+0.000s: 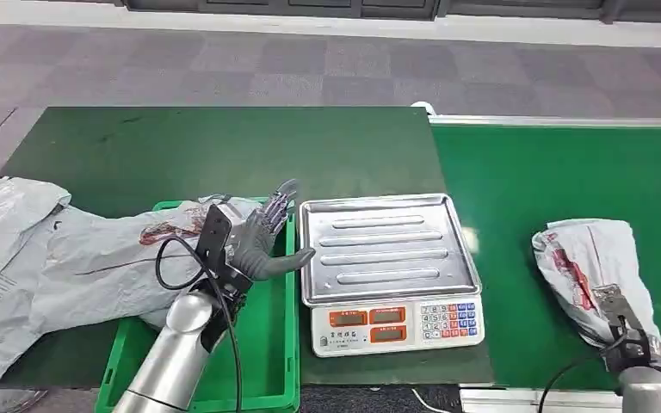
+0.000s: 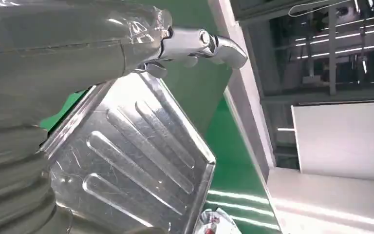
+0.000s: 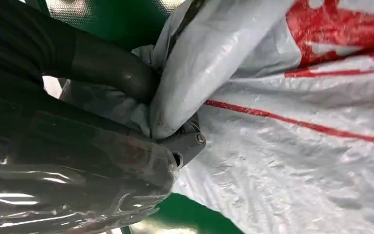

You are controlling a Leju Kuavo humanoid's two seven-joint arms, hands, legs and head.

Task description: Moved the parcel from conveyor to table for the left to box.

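Right hand fingers are gripping the parcel, lying on the conveyor. Left hand is hovering, fingers spread and holding nothing, beside the scale. Pickup step, I judge; next I need to lift the parcel toward the table.

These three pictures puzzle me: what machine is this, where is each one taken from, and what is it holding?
It is a two-armed humanoid robot with silver arms and fingered hands. The wide picture is from its head, looking down at a dark green table and a brighter green conveyor. The other two come from cameras at its wrists, so they look tilted. On the table sit a weighing scale with a steel tray, a green crate and grey mailing bags. The left hand is raised beside the scale, fingers spread, holding nothing. The right hand grips a grey parcel with red print, lying on the conveyor.
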